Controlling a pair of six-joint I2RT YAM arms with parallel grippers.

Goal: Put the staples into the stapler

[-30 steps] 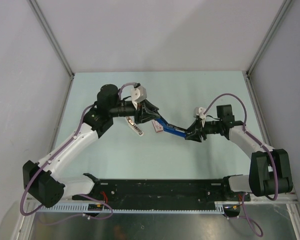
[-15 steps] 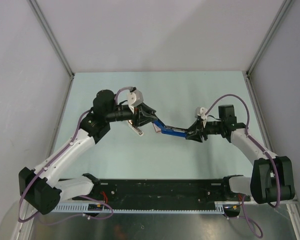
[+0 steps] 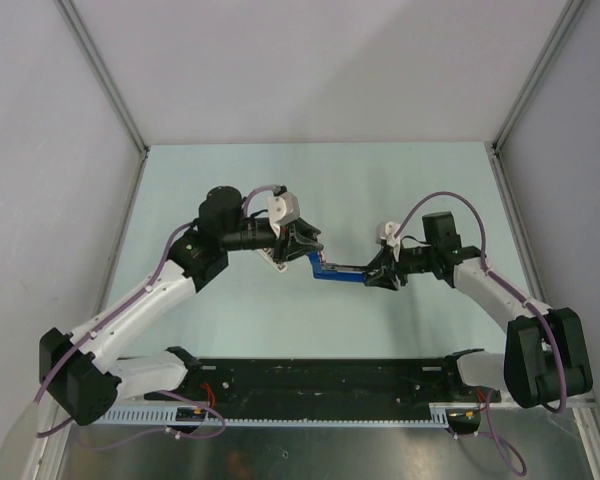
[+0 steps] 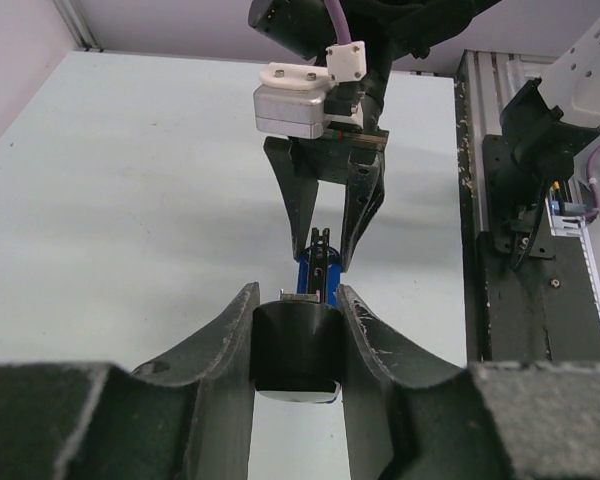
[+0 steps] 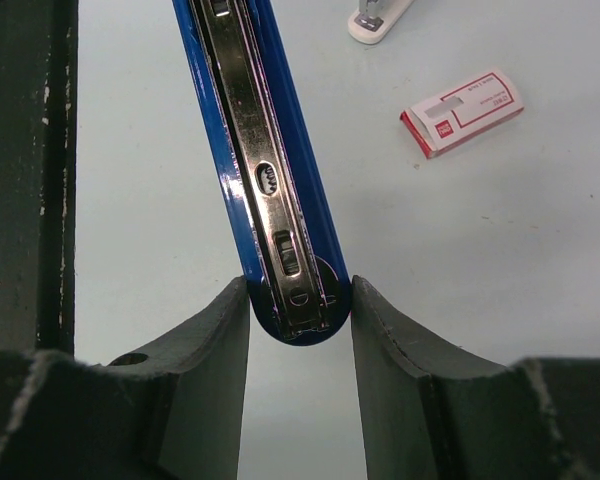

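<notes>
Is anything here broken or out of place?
Nothing looks broken. The blue stapler is opened up, metal channel exposed, gripped at either end by the left gripper and right gripper. The pink-and-white box lies askew on the table nearby.

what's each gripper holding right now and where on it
Both hold the stapler: the right gripper clamps its rounded blue end, and the left gripper is shut on the black part at the opposite end.
</notes>
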